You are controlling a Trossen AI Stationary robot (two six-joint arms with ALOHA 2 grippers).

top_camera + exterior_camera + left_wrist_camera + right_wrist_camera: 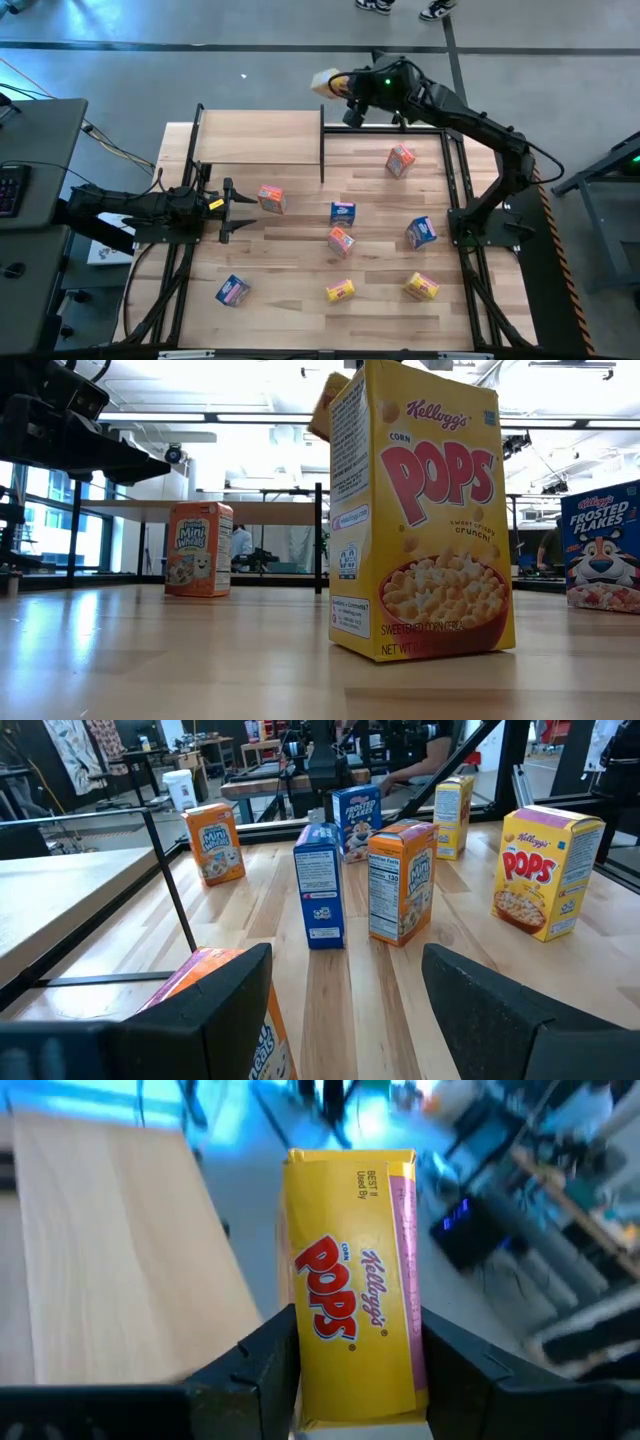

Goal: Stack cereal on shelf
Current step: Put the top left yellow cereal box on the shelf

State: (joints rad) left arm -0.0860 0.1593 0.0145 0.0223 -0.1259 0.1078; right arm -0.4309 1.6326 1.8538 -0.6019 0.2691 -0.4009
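High view, right gripper (pixel 335 84) jaws gripping yellow cereal box (pixel 355 1315), left gripper (pixel 240 209) jaws open.

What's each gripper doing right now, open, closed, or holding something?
Left gripper: open, holding nothing, beside an orange cereal box.
Right gripper: closed on a yellow Corn Pops box, beside the shelf.

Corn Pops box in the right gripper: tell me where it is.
In the high view, the Corn Pops box is held by the right gripper just past the shelf's far right corner, over the floor beyond the table.
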